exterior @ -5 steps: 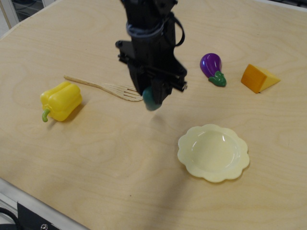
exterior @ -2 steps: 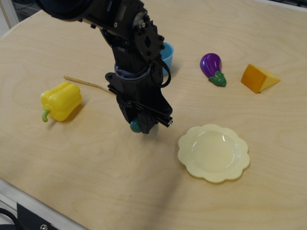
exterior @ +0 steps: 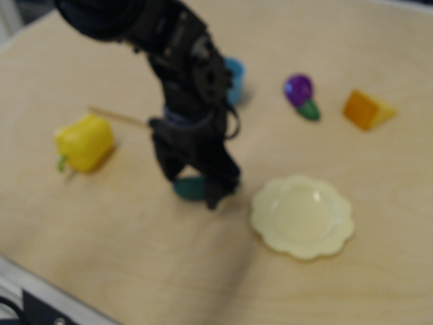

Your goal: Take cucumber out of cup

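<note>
Frame blurred. Tool (exterior: 193, 188) low over the worktop (exterior: 135, 257), fingers straddling the cucumber (exterior: 190, 188); whether they pinch it or have spread, cannot tell. Cucumber lies right at the tool tip, seemingly on or just above the wood, long axis roughly 9-to-3 o'clock. It is out of the cup (exterior: 234, 76), which stands well apart at about 1 o'clock behind the arm. Plate (exterior: 302, 215) near at 3–4 o'clock. No legible writing or labels.

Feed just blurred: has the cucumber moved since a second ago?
Yes. The cucumber has come down and left, from beside the spatula's head to table level just left of the plate.
</note>
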Available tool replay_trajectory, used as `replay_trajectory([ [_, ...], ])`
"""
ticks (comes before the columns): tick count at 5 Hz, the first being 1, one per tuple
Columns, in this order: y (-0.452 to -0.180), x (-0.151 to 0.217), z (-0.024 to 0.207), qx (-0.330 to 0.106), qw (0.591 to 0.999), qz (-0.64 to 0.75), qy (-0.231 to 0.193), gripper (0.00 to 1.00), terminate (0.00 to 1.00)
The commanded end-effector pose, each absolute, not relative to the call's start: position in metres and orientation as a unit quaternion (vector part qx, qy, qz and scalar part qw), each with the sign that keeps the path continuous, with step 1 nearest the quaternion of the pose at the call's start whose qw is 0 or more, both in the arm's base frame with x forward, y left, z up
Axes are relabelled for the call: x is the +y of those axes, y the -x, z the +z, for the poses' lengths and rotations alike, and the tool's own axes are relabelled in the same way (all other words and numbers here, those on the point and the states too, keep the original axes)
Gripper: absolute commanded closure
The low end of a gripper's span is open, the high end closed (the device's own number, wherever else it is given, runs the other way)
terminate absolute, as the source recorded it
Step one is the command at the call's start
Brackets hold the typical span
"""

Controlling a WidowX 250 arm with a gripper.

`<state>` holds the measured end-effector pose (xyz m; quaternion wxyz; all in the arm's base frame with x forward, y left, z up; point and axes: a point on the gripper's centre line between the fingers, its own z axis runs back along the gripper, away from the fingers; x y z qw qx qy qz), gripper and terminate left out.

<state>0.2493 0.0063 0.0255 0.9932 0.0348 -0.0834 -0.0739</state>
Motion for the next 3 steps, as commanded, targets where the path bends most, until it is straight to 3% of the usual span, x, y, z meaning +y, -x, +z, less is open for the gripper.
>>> replay_trajectory([
  [1, -0.259, 0.013, 0.042, -0.103, 0.992, -0.059, -0.035, 0.0, 0.0],
  [2, -0.264, 0.015, 0.054, -0.114, 0.992, -0.048, -0.034, 0.0, 0.0],
  [3, -0.272, 0.018, 0.074, -0.139, 0.989, -0.042, -0.025, 0.0, 1.0],
])
